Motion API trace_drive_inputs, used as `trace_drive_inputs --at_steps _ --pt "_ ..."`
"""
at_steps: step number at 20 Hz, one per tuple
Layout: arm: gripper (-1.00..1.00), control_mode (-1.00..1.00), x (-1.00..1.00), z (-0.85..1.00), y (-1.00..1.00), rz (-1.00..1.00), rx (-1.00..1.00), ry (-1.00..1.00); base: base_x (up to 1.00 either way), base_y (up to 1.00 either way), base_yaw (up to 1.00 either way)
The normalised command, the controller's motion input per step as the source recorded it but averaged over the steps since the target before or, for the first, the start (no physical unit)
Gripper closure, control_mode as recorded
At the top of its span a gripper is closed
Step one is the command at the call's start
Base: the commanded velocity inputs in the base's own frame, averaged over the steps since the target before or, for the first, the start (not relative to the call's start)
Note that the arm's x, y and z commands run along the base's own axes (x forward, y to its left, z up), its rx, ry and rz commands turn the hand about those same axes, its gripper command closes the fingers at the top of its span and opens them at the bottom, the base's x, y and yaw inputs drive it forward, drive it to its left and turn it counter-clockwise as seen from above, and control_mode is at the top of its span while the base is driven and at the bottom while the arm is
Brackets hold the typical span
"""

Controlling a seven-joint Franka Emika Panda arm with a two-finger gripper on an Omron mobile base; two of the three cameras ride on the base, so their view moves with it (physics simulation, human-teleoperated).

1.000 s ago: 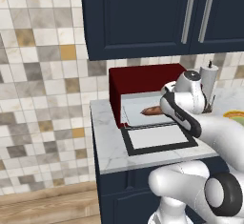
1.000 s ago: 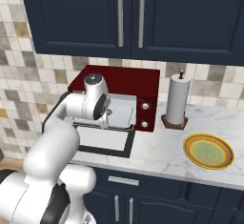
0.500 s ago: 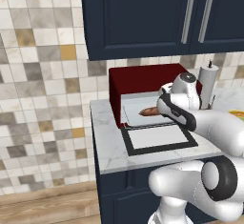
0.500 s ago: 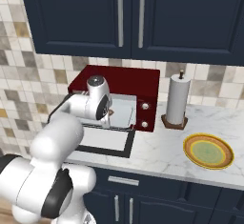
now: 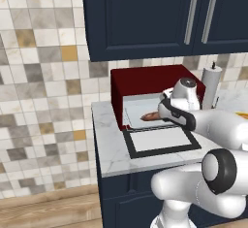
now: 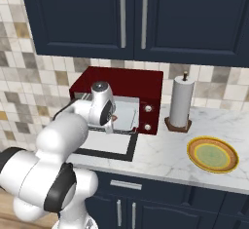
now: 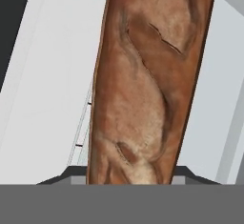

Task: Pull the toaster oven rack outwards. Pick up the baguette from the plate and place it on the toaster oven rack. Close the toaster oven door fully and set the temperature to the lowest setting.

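on your left stands the boxy dark red toaster oven (image 5: 145,84), and its black-framed glass door (image 5: 162,142) lies open and flat on the white marble counter (image 5: 109,147). above the door you see the pale grey metal rack (image 5: 138,113) pulled out, with the golden-brown baguette (image 5: 151,117) over it. the two-finger gripper (image 5: 166,110) is at the bread; in the hand view the baguette (image 7: 150,82) runs up between the fingertips, so it seems gripped, partly open around it. further right stands the white paper towel roll (image 6: 180,102), then the round yellow-orange plate (image 6: 213,154).
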Motion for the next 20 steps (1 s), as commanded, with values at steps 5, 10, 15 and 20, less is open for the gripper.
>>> trace_drive_inputs --at_steps 5,10,15,20 --pt "1.00 -1.00 0.10 -0.12 0.00 -0.07 0.00 0.00 0.00 0.00 0.00" --pt "1.00 -1.00 0.04 -0.11 0.00 -0.06 0.00 0.00 0.00 0.00 0.00" --pt "1.00 -1.00 0.01 -0.16 -0.01 0.00 0.00 0.00 0.00 0.00 0.00" --pt "1.00 -1.00 0.00 -0.14 0.00 0.00 0.00 0.00 0.00 0.00 0.00"
